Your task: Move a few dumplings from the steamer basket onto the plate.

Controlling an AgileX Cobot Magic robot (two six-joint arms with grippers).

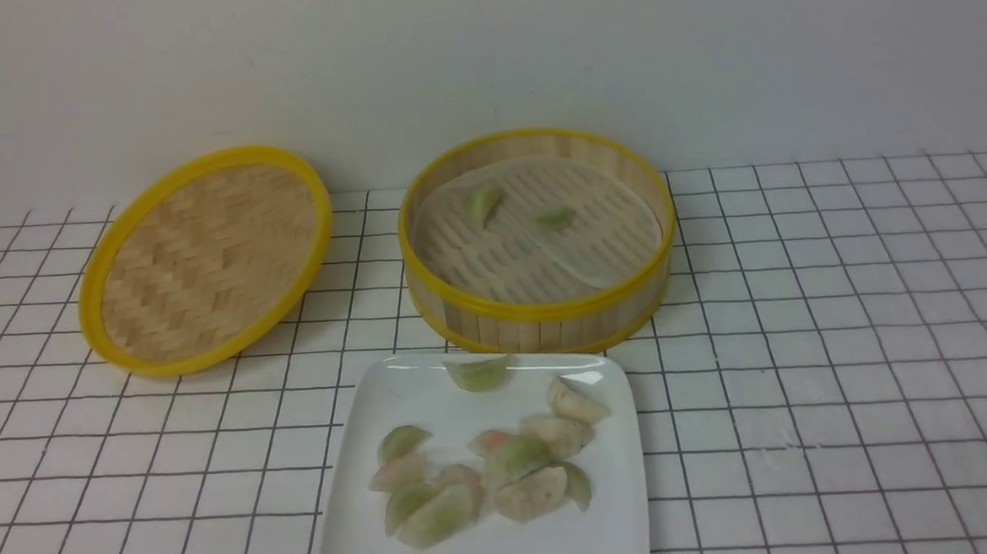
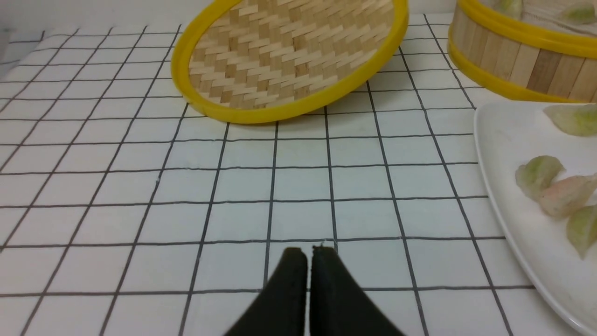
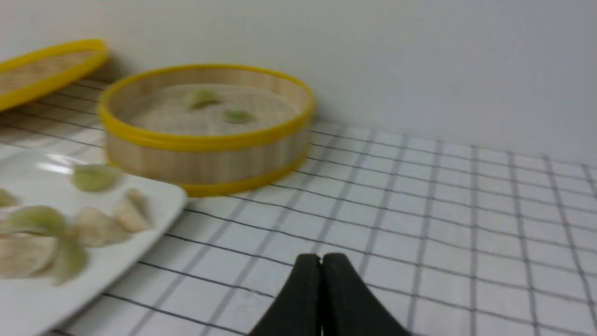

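Note:
The steamer basket [image 1: 546, 308] stands at the back centre and holds two pale green dumplings [image 1: 484, 201] [image 1: 555, 218] on its liner. In front of it the white square plate [image 1: 615, 507] carries several dumplings [image 1: 516, 457], one of them [image 1: 480, 372] near its far edge. Neither arm shows in the front view. My left gripper [image 2: 308, 252] is shut and empty, low over the checked cloth to the left of the plate [image 2: 503, 140]. My right gripper [image 3: 321, 257] is shut and empty too, over the cloth to the right of the plate [image 3: 158, 205] and basket [image 3: 205, 158].
The woven bamboo lid [image 1: 205, 258] with a yellow rim leans tilted at the back left, close beside the basket. A white cloth with a black grid [image 1: 843, 335] covers the table. A pale wall [image 1: 482, 58] rises right behind the basket and lid.

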